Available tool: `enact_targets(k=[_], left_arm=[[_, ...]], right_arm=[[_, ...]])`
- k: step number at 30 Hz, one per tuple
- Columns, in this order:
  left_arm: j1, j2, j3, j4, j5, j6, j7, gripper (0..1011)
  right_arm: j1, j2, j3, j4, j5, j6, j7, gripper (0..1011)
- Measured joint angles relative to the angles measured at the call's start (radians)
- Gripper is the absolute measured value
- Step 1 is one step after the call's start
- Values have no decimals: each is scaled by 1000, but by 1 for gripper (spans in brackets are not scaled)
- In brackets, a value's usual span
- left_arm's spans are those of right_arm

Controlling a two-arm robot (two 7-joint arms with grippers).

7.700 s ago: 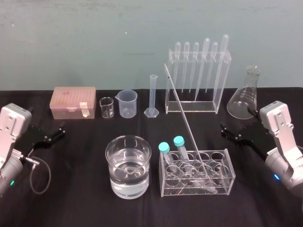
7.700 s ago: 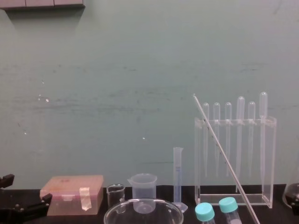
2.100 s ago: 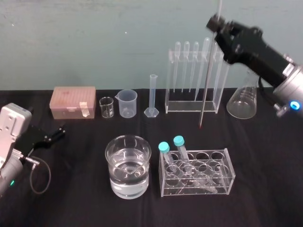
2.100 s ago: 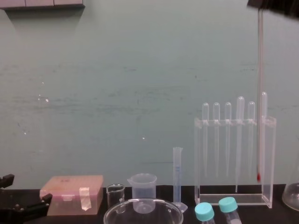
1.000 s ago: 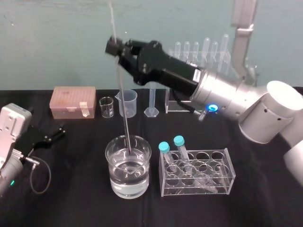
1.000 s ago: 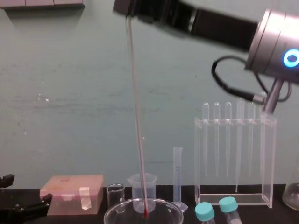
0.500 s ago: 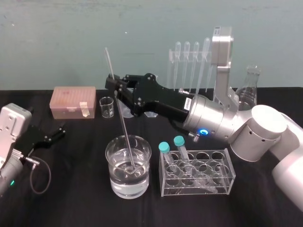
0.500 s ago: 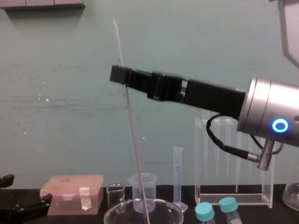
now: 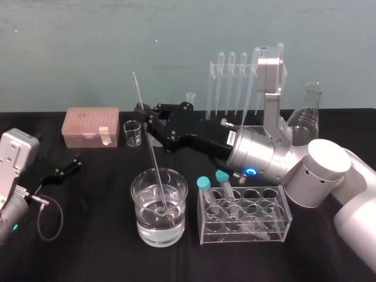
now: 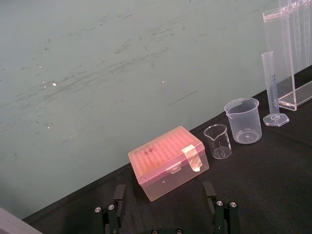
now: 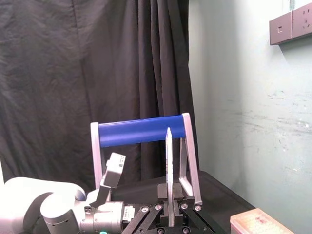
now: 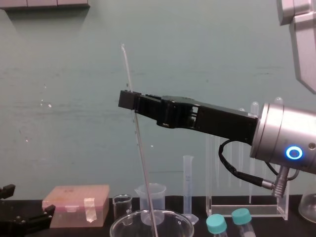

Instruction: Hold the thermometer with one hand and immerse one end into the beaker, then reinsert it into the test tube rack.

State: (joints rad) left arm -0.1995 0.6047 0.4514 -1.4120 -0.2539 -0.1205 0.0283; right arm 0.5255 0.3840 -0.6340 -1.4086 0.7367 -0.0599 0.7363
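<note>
Reaches in from the right with the right gripper [image 9: 143,113], above and just behind the beaker [image 9: 134,194]. Pinches the thermometer [image 9: 154,161] between closed fingers in its upper part, with a short length of rod standing clear above the grip. Seen side-on from the chest: thermometer [image 12: 140,168] tilted, top leaning toward the left, running down from the right gripper [image 12: 128,101] into the beaker's mouth. Beaker at front centre of the black table, part full of clear liquid. Lower end of the rod inside it and apparently below the surface, near the bottom; bulb hard to make out through the glass. From the right wrist: thermometer [image 11: 168,161] rising straight out of the closed fingertips. Test tube rack [image 9: 247,236] low on the table just right of the beaker, two teal-capped tubes [image 9: 204,185] in its left end, other holes vacant. Pipette stand [image 9: 235,64] at the back, partly behind the right arm. Pink box [image 9: 91,126] and tiny glass beaker [image 9: 133,133] back left, conical flask [image 9: 305,120] back right. Left gripper [image 9: 73,163] parked low at the left table edge, fingers [image 10: 117,209] spread wide, grasping nothing.
</note>
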Motion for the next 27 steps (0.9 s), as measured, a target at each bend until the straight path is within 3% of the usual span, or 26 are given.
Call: enact_targets(k=[27], left_arm=[[0, 0, 0, 0, 0, 0, 0, 1008]], right_arm=[[-3, -14, 11, 15, -8, 3, 9, 56]])
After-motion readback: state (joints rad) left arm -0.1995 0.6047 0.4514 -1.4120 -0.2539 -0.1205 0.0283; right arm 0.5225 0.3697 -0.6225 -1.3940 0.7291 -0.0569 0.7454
